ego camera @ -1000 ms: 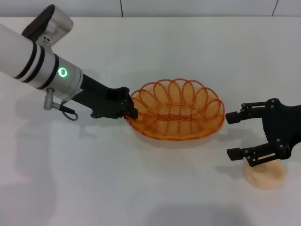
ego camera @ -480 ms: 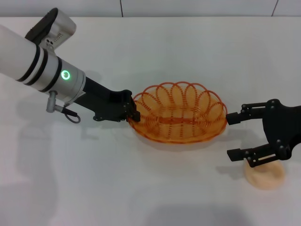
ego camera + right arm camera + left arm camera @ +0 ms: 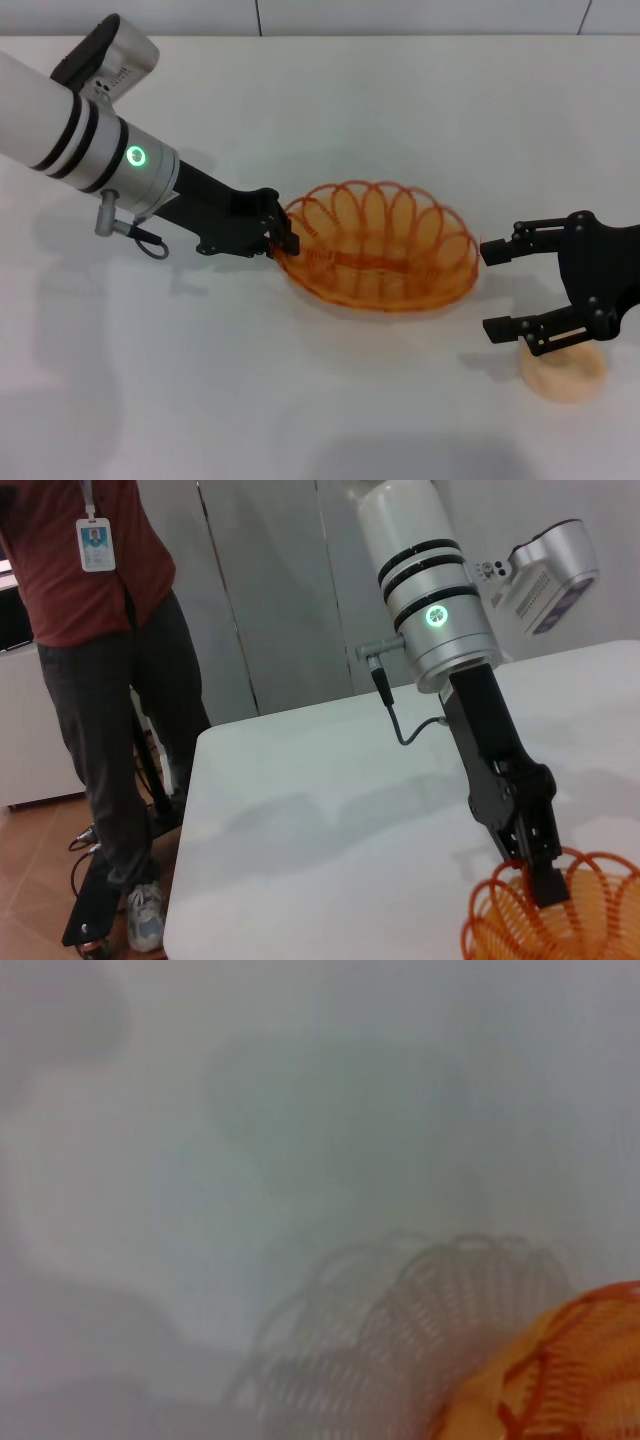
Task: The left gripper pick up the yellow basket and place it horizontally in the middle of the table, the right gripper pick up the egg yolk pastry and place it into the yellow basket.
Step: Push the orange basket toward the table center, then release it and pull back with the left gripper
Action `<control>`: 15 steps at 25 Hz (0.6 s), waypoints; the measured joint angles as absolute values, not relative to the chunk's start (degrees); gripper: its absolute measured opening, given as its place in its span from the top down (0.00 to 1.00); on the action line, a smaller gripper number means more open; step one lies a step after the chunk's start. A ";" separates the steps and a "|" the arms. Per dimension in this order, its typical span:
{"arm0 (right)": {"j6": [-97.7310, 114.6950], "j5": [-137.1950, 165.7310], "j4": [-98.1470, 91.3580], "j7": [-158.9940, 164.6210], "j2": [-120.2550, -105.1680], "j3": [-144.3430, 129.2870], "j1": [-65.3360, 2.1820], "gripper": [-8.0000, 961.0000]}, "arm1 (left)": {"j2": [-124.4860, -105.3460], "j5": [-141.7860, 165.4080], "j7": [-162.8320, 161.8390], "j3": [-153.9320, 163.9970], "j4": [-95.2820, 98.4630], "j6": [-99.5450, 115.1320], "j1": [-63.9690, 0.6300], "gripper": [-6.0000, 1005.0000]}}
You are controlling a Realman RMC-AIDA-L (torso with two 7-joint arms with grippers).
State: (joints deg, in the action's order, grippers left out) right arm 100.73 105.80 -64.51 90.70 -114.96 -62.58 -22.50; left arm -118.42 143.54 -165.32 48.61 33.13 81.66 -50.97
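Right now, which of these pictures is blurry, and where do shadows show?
Left wrist view: soft and hazy, with the yellow basket a blur at one corner and its grey shadow on the table. Head view: mostly sharp; faint shadows lie under the left gripper. Right wrist view: clear.

Yellow basket (image 3: 560, 1370) edge, table (image 3: 300, 1110).

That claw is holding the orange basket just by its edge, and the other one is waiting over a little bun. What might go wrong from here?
The left claw pinches only the rim of the yellow basket, which looks tilted, so it might slip or swing as it is set on the table. The right claw hangs open right beside the basket's far end; the two could bump. The egg yolk pastry looks soft, so a hard squeeze may dent it.
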 joint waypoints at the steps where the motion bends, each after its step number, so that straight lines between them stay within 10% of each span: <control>1: 100.73 105.79 -64.51 90.70 -114.96 -62.58 -22.50 0.14 | -118.38 143.26 -165.32 48.65 33.13 81.74 -50.98 0.89; 8: 100.72 105.68 -65.01 90.71 -114.97 -62.58 -22.45 0.14 | -117.82 142.20 -165.25 48.49 33.37 81.93 -50.55 0.84; 15: 100.72 105.63 -65.35 90.76 -115.04 -62.50 -22.20 0.14 | -117.12 138.65 -162.13 48.43 33.70 82.86 -50.46 0.43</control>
State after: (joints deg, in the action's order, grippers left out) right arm 100.72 105.63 -65.35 90.76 -115.04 -62.50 -22.20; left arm -117.12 138.65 -162.13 48.43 33.70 82.86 -50.46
